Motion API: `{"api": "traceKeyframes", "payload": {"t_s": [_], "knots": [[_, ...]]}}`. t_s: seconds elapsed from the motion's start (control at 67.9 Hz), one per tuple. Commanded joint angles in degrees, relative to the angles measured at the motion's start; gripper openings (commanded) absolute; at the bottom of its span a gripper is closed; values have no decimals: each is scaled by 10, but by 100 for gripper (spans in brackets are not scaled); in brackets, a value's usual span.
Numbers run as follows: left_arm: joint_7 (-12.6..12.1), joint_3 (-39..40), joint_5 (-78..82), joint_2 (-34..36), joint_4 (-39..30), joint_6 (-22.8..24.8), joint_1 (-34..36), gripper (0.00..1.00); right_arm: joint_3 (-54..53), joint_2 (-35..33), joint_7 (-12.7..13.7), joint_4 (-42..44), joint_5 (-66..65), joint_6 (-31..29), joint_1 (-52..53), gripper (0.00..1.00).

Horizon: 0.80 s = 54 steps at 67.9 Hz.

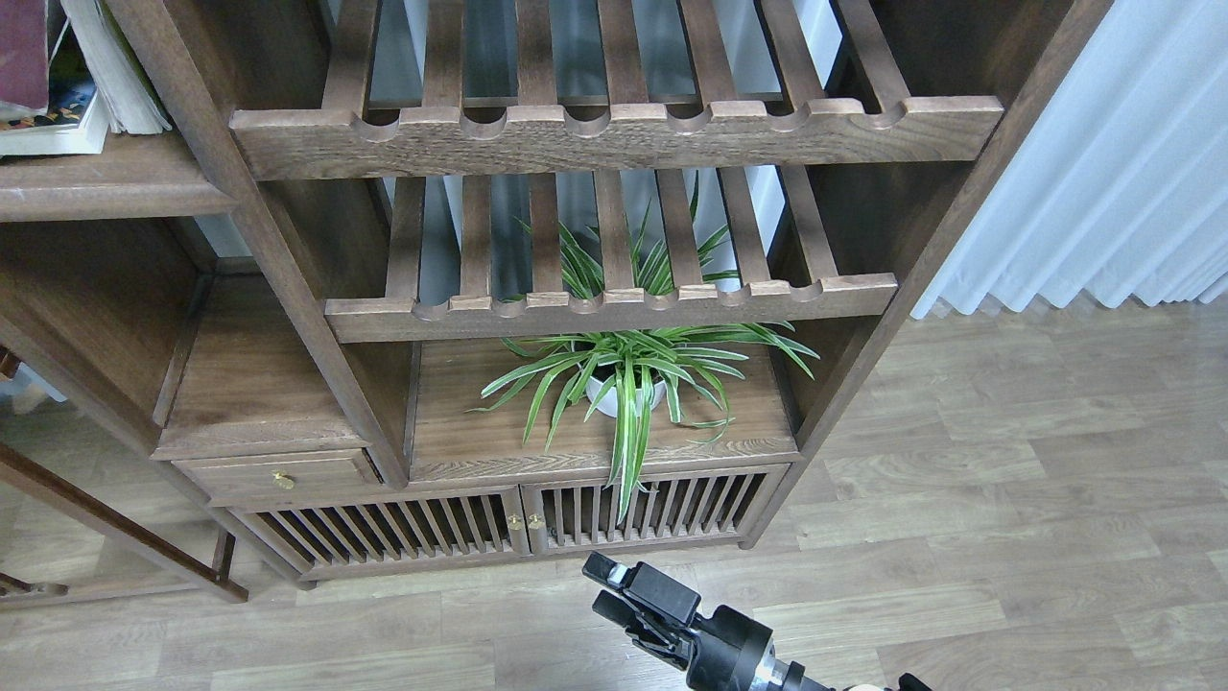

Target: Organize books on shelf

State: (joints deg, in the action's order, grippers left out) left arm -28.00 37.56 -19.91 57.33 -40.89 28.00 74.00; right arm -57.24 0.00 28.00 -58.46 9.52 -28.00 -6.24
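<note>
Right arm: I see it enter from the bottom edge, black and jointed, angled up and left over the floor (1007, 499); most of it is cut off by the frame.
Right claw (604, 587): its two fingers are spread open, nothing between them.
Left arm: not in my view.
Books (53, 82): top left corner, on the shelf (106, 187); a maroon cover, a white block lying flat beneath, pale page edges leaning beside. All cropped, titles unreadable.
Shelf: solid dark-brown board, rounded front edge, visible grain.
Slatted racks (614, 130): two tiers, notched front rails, rough wood.
Plant (628, 379): striped green leaves in a white pot, partly hidden behind the lower rack.
Cabinet doors (508, 528): slatted, small brass knobs.
Curtain (1113, 163): white, pleated, at right.
</note>
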Motion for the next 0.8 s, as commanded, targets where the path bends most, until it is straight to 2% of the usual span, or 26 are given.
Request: {"api": "traceKeyframes", "payload": {"t_s": [0.0,0.177,0.28,0.501,0.589,0.633,0.781], "knots": [[0,-10,3,-22,22,0,7,0,0,0,0,-3,0,0,0,100],[0,-18,16,-36,42,0,7,6,1,0,0,-4,0,0,0,100],[0,-18,27,-39,50,0,6,21,1,0,0,-4,0,0,0,100],[0,-18,31,-41,61,0,5,43,1,0,0,-3,0,0,0,100],[0,-18,44,-41,61,0,6,57,1,0,0,-3,0,0,1,100],[0,-17,72,-41,57,0,8,69,1,0,0,-3,-1,0,2,100],[0,-17,81,-40,50,0,11,79,1,0,0,-3,-1,0,2,100]]}}
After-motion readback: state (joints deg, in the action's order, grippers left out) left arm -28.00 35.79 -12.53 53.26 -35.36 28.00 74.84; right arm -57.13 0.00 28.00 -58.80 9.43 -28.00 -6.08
